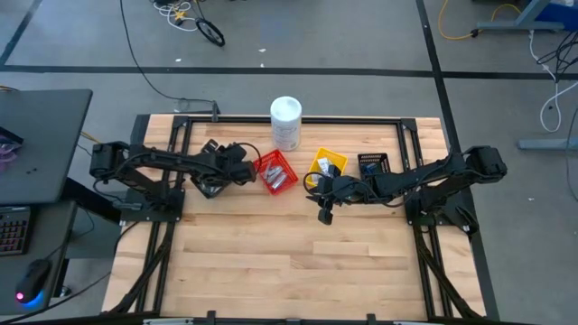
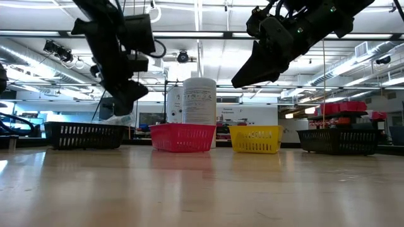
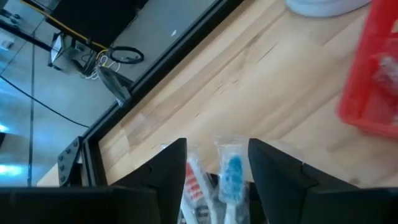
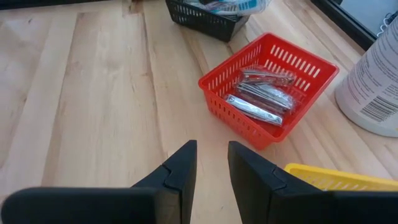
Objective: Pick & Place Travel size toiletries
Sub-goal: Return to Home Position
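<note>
Hovering released, the left hand (image 3: 217, 150) hangs above the blue toothbrush (image 3: 233, 178) in the black basket (image 2: 85, 135).

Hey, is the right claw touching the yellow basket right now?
Apart. The low view shows the right claw hanging well above the yellow basket, open air between them.

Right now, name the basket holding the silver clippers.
The red basket, the only red one, between a black basket and the yellow basket; silver clippers lie inside.

Red basket (image 4: 233, 121), silvery clippers (image 4: 255, 109); yellow basket (image 2: 255, 140); black baskets (image 2: 86, 135); white canister (image 2: 199, 101), dark-printed label; pale plank-striped wooden table (image 4: 81, 93).
</note>
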